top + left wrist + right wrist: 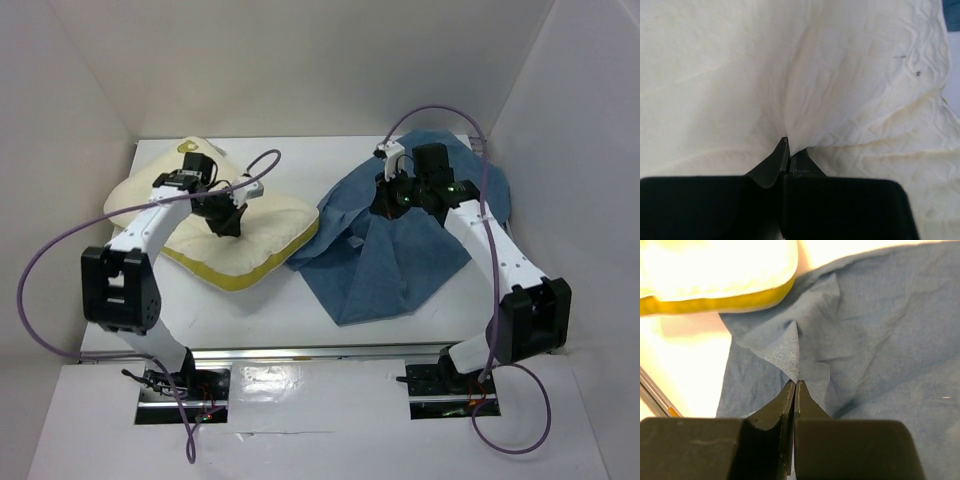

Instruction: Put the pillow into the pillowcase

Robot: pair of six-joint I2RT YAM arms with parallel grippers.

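From above, the left gripper (226, 222) presses down into the middle of the pillow (275, 228), its fingers drawn together in the cloth. The pillow lies on the left half of the table (270, 312), set askew, with its long sides running from far left toward near right and its yellow edge facing the near side. The right gripper (392, 206) is clenched on the pillowcase (400, 270), which rises to a peak at the fingers and fans out crumpled over the right half, one corner reaching toward the near middle; its long axis cannot be told. The two cloths meet at the pillow's right corner. In the left wrist view the left gripper (788, 147) has its fingers closed on a pinched fold of the pillow (840, 75), creases radiating from the tips. In the right wrist view the right gripper (796, 385) has its fingers shut tight on a raised ridge of the pillowcase (880, 330), with the pillow (715, 270) beyond at the upper left, its yellow edge touching the blue cloth.
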